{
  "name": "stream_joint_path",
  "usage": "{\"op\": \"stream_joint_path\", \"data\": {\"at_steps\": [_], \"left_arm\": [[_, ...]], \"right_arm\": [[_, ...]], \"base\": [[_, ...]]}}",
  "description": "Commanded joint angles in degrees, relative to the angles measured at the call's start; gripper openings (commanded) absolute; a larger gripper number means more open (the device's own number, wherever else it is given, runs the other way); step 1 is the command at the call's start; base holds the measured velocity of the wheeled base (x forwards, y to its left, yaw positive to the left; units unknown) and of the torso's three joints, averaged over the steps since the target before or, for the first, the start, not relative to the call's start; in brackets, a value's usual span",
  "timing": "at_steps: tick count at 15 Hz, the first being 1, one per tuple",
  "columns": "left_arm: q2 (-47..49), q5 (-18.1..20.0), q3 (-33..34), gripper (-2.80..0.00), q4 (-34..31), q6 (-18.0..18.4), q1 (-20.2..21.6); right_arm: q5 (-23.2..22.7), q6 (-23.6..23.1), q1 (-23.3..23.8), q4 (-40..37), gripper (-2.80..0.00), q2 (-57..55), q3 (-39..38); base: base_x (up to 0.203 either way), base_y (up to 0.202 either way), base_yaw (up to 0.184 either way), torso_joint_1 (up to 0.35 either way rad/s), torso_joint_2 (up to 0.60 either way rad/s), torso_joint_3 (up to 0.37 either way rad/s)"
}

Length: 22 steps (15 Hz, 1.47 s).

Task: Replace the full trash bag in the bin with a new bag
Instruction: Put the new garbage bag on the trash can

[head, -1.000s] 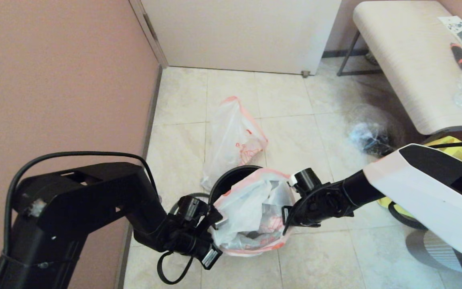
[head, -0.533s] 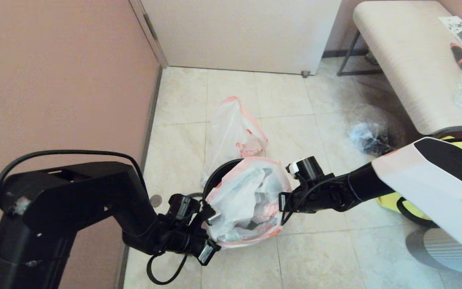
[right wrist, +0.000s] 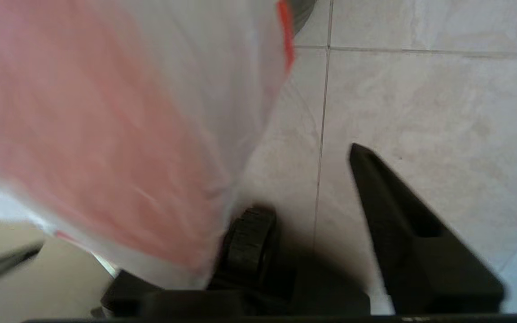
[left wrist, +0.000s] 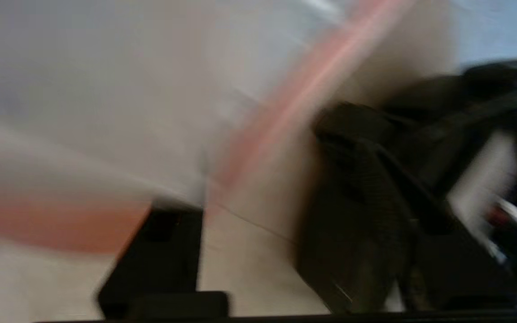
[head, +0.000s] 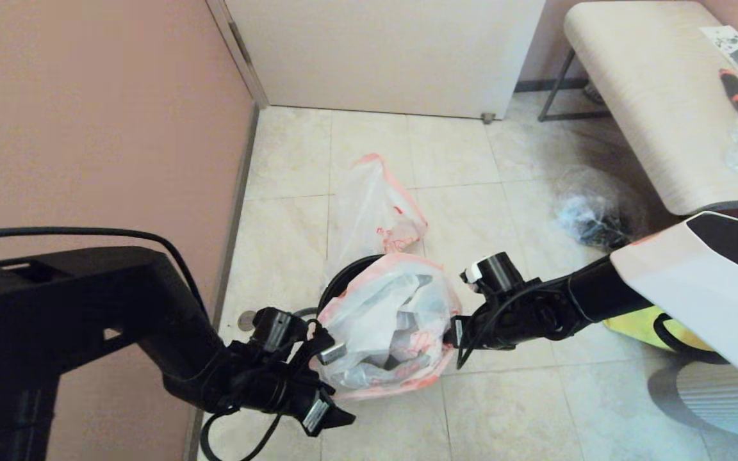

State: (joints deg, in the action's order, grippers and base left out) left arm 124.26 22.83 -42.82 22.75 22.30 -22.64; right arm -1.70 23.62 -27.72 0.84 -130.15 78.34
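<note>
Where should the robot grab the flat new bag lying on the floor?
Probably by a pink-orange handle of the new bag, coming from above. It lies crumpled on the floor tiles behind the bin, and the handle loop sticks up, giving the fingers a thin edge to pinch.

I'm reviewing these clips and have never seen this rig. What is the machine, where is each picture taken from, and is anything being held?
It is a two-armed robot. The wide picture comes from its head, looking down at a tiled floor; the other two come from cameras on its wrists. The left gripper and right gripper flank the full trash bag, which sits inside the black bin. In the right wrist view the right gripper's fingers are spread, gripping nothing; the left wrist view is too blurred to judge. The new bag lies on the floor behind the bin, and a clear bag of dark lumps is near the bench.
</note>
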Motion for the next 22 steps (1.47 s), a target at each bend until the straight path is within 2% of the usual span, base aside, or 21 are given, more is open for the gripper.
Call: {"op": "stream_joint_path", "data": {"at_steps": [1, 3, 4, 5, 7, 8, 10, 12, 14, 16, 18, 20, 22], "left_arm": [[-5.9, 0.9, 1.1, 0.00, -5.3, -0.3, -0.1], [-9.7, 3.1, 1.7, 0.00, -8.9, -3.8, -0.8], [-11.2, 3.4, 1.9, 0.00, -10.3, -7.5, -1.6], [-11.7, 3.5, 2.2, 0.00, -11.2, -9.7, -1.9], [-11.8, 3.5, 2.6, 0.00, -11.5, -11.8, -2.0], [-11.8, 3.5, 2.4, 0.00, -11.4, -14.5, -2.1], [-11.8, 3.3, 0.7, 0.00, -11.5, -21.0, -3.1], [-11.2, 3.0, -2.3, 0.00, -11.6, -30.4, -4.4], [-9.2, -0.7, -6.2, 0.00, -11.7, -39.6, -6.7], [-5.5, -6.5, -9.2, 0.00, -11.8, -45.8, -7.7], [-3.9, -9.7, -10.3, 0.00, -14.5, -49.2, -7.9], [-4.6, -10.9, -10.3, 0.00, -15.7, -51.9, -7.8], [-4.6, -11.7, -11.8, 0.00, -15.9, -57.8, -7.6]], "right_arm": [[0.1, 0.1, 0.0, -0.1, 0.00, 0.7, -0.1], [0.1, 0.2, 0.0, -0.1, 0.00, 0.7, -0.3], [0.1, 0.2, 0.0, 0.0, 0.00, 0.5, -0.6], [0.1, 0.2, 0.0, -0.1, 0.00, 0.5, -0.8], [0.2, 0.1, -0.1, 0.0, 0.00, 0.8, -1.5], [0.2, 0.1, -0.1, 0.0, 0.00, 1.1, -1.6], [0.2, 0.1, 0.0, 0.1, 0.00, 1.5, -2.0], [0.2, 0.1, 0.2, 0.4, 0.00, 1.7, -2.4], [0.2, 0.1, 0.4, 0.5, 0.00, 1.7, -2.5], [0.2, 0.2, 0.4, 0.5, 0.00, 2.0, -2.6], [0.2, 0.2, 0.4, 0.5, 0.00, 2.1, -2.6], [0.2, 0.2, 0.5, 0.6, 0.00, 1.9, -2.7], [0.3, 0.2, 0.6, 0.6, 0.00, 1.9, -3.1]], "base": [[0.000, 0.000, 0.000, 0.000, 0.00, 0.000], [0.000, 0.000, 0.000, 0.000, 0.00, 0.000], [0.000, 0.000, 0.000, 0.000, 0.00, 0.000], [0.000, 0.000, 0.000, 0.000, 0.00, 0.000], [0.000, 0.000, 0.000, 0.000, 0.00, 0.000], [0.000, 0.000, 0.000, 0.000, 0.00, 0.000], [0.000, 0.000, 0.000, 0.000, 0.00, 0.000], [0.000, 0.000, 0.000, 0.000, 0.00, 0.000], [0.000, 0.000, 0.000, 0.000, 0.00, 0.000], [0.000, 0.000, 0.000, 0.000, 0.00, 0.000], [0.000, 0.000, 0.000, 0.000, 0.00, 0.000], [0.000, 0.000, 0.000, 0.000, 0.00, 0.000], [0.000, 0.000, 0.000, 0.000, 0.00, 0.000]]}}
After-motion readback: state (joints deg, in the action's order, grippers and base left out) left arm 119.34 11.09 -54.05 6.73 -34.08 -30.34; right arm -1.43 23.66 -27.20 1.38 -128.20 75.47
